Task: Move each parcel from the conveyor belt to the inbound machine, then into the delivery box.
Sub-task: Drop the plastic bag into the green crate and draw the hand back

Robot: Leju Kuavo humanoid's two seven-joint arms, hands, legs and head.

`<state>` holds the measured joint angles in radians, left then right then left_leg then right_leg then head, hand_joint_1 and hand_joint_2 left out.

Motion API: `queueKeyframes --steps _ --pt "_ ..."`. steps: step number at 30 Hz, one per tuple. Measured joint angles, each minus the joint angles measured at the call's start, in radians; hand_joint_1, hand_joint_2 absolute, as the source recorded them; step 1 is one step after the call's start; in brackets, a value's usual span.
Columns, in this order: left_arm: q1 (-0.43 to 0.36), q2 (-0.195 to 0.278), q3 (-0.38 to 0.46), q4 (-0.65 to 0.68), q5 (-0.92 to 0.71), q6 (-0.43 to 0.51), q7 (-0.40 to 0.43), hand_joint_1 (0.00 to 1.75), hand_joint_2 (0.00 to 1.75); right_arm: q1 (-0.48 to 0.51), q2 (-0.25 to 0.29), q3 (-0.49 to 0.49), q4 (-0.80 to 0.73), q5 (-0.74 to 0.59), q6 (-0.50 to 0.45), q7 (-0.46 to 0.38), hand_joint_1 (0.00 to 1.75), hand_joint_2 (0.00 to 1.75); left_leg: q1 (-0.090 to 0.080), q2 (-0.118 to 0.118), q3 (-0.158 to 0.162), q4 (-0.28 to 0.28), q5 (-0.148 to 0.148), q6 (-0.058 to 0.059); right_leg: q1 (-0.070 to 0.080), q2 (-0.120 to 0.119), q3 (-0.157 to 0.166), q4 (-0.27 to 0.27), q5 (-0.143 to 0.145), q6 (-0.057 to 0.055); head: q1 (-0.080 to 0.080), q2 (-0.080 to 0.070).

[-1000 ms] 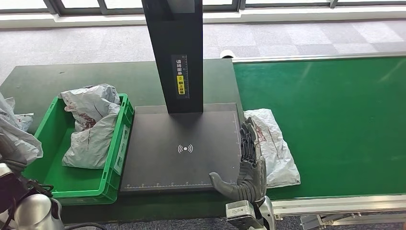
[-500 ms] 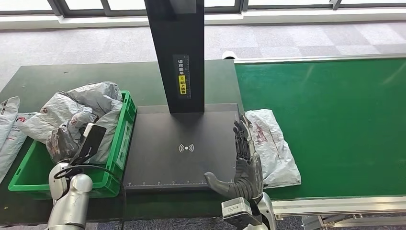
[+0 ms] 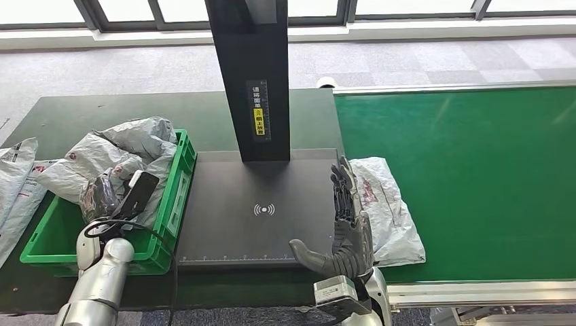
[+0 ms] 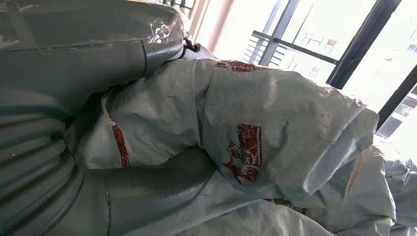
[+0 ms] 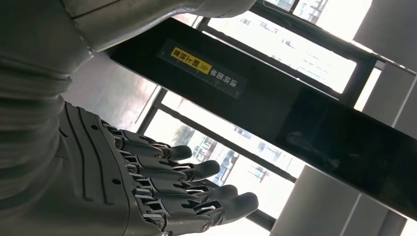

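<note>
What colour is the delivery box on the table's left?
Bright green delivery box, clearest in the head view.

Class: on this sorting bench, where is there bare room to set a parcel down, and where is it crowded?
Free: the scanner pad between green bin and right hand; the belt beyond the white parcel. Crowded: the bin, heaped with grey parcels, where the left hand grips one.

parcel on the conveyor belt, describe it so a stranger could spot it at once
Find the green conveyor belt. At its end beside the black inbound machine lies one flat white parcel, next to the right hand. Unlike the crumpled parcels in the green delivery box, it lies alone.
</note>
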<state>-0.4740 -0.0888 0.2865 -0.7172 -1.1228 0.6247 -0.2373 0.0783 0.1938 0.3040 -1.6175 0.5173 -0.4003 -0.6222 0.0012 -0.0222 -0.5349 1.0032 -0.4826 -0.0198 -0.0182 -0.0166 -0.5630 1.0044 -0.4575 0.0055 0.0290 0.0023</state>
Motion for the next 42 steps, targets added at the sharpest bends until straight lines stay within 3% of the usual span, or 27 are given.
queueKeyframes --steps 10,12,14,16,19,23,29,42 --pt "0.003 0.007 -0.002 0.007 0.005 -0.010 -0.001 1.69 1.75 0.001 0.000 0.000 0.000 0.002 0.000 0.000 0.00 1.75 0.000 0.000 0.008 -0.004 -0.001 -0.003 0.000 0.000 0.005 0.000 -0.002 -0.003 0.000 0.000" --pt "0.004 0.007 -0.003 0.008 0.008 -0.010 -0.003 0.83 1.75 0.004 0.000 0.000 0.000 0.002 0.000 0.000 0.00 1.75 0.000 0.000 0.011 -0.004 -0.002 -0.004 0.000 0.000 0.008 0.000 -0.003 -0.004 0.000 0.000" --pt "0.005 0.007 -0.005 0.008 0.019 -0.003 -0.009 0.01 0.87 0.005 0.000 0.000 0.000 0.002 -0.003 -0.001 0.00 1.75 0.000 0.000 0.014 -0.005 -0.004 -0.004 0.000 0.000 0.011 0.000 -0.005 -0.005 0.000 0.000" --pt "0.012 0.007 -0.007 -0.001 0.047 0.019 -0.028 0.00 0.00 0.006 0.000 0.000 0.000 0.003 -0.010 -0.003 0.00 1.75 0.000 0.000 0.016 -0.005 -0.005 -0.004 0.000 0.000 0.013 0.000 -0.006 -0.005 0.000 0.000" --pt "0.044 0.000 -0.008 -0.057 0.145 0.060 -0.101 0.00 0.00 0.009 0.000 0.000 0.000 0.003 -0.028 -0.005 0.00 1.75 0.000 0.002 0.019 -0.005 -0.006 -0.005 0.001 0.002 0.013 0.000 -0.007 -0.006 0.000 0.000" --pt "0.163 -0.049 -0.035 -0.256 0.297 0.075 -0.209 0.00 0.00 0.034 0.000 0.000 -0.003 0.002 -0.056 -0.007 0.00 1.75 0.001 0.006 0.022 -0.004 -0.005 -0.005 0.001 0.007 0.009 0.000 -0.003 -0.006 0.000 0.000" --pt "0.270 -0.099 -0.091 -0.444 0.323 0.076 -0.215 0.00 0.00 0.058 0.000 0.000 -0.004 0.003 -0.068 -0.010 0.00 1.75 0.001 0.013 0.010 -0.003 -0.007 -0.003 0.000 0.015 -0.005 0.000 -0.002 -0.003 0.000 0.000" --pt "0.311 -0.129 -0.144 -0.539 0.320 0.076 -0.209 0.00 0.00 0.077 0.000 0.000 -0.013 0.006 -0.071 -0.010 0.00 1.75 0.001 0.015 0.006 -0.003 -0.008 -0.003 0.001 0.016 -0.009 -0.001 -0.002 -0.003 0.000 0.000"
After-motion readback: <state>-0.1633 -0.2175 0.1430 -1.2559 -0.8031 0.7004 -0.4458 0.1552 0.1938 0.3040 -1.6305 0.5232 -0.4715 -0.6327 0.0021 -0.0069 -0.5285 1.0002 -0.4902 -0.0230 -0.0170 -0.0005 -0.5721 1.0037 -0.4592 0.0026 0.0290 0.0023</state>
